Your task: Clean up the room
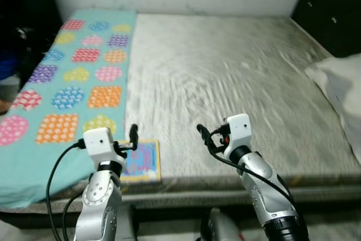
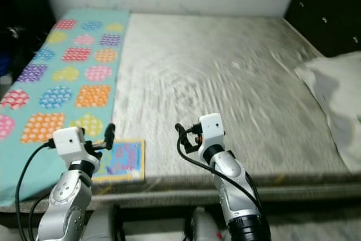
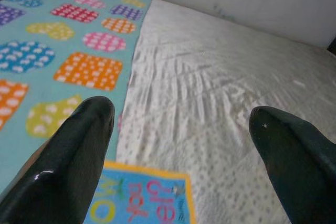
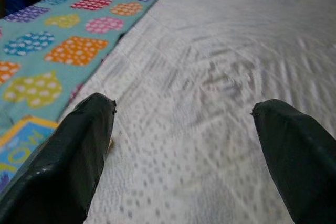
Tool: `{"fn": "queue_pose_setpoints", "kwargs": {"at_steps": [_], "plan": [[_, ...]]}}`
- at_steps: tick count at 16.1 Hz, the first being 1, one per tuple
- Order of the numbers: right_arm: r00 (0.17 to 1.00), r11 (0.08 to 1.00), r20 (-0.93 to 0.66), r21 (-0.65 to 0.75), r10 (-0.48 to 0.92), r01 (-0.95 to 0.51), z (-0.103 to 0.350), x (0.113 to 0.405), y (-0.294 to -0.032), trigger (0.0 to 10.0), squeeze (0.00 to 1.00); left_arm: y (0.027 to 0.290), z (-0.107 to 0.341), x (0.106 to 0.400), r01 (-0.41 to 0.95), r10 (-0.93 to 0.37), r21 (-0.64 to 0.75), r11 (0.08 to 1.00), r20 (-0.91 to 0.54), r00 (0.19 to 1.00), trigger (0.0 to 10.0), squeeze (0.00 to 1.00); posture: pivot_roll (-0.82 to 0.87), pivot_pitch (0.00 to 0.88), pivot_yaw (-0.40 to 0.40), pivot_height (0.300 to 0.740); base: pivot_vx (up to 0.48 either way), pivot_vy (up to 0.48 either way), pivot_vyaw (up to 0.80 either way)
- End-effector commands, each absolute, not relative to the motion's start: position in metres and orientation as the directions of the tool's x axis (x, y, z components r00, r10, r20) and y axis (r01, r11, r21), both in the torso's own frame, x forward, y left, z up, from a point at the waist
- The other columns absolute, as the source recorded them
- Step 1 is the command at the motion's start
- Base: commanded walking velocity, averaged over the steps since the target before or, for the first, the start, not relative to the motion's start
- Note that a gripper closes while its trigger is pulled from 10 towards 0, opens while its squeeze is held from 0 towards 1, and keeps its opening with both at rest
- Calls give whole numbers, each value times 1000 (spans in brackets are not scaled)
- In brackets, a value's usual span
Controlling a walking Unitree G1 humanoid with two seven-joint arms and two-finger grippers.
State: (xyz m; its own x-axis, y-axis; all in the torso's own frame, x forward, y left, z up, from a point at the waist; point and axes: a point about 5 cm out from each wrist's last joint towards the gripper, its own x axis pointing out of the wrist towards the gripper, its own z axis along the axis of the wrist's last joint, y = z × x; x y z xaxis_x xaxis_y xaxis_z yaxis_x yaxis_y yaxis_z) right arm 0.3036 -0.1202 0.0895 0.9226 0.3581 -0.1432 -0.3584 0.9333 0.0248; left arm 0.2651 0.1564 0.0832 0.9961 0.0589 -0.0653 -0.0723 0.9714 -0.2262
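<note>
Two tools hover over the bed's near edge, fingers apart: left tool [image 1: 133,137] above a colourful square children's book [image 1: 141,161] at lower left, right tool [image 1: 204,137] beside it over bare grey mattress [image 1: 237,71]. Teal patterned blanket [image 1: 67,83] covers the left side.

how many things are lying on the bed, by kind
Blanket, teal with coloured patches: 1
Book, at the near edge of the mattress: 1
Pillow, white, on the right side: 1
Total: 3
</note>
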Motion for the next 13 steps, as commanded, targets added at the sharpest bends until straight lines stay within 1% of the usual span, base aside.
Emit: {"fn": "queue_pose_setpoints", "kwargs": {"at_steps": [1, 8, 12, 13], "plan": [[924, 934, -136, 24, 358, -358, 93, 306, -123, 10000, 0, 157, 86, 267, -83, 72, -221, 972, -55, 996, 10000, 0, -103, 100, -38, 610, 0, 0, 0], [910, 919, -136, 34, 393, -392, 93, 305, -122, 10000, 0, 165, 89, 264, -134, 126, -195, 972, -53, 991, 10000, 0, -97, 112, -52, 610, 0, 0, 0], [865, 877, -149, 46, 479, -478, 92, 301, -111, 10000, 0, 207, 88, 240, -252, 243, -163, 954, -70, 967, 10000, 0, -72, 133, -84, 610, 0, 0, 0], [859, 872, -154, 48, 489, -488, 91, 302, -109, 10000, 0, 210, 87, 235, -270, 260, -165, 949, -82, 962, 10000, 0, -68, 135, -88, 601, 0, 0, 0]]}}
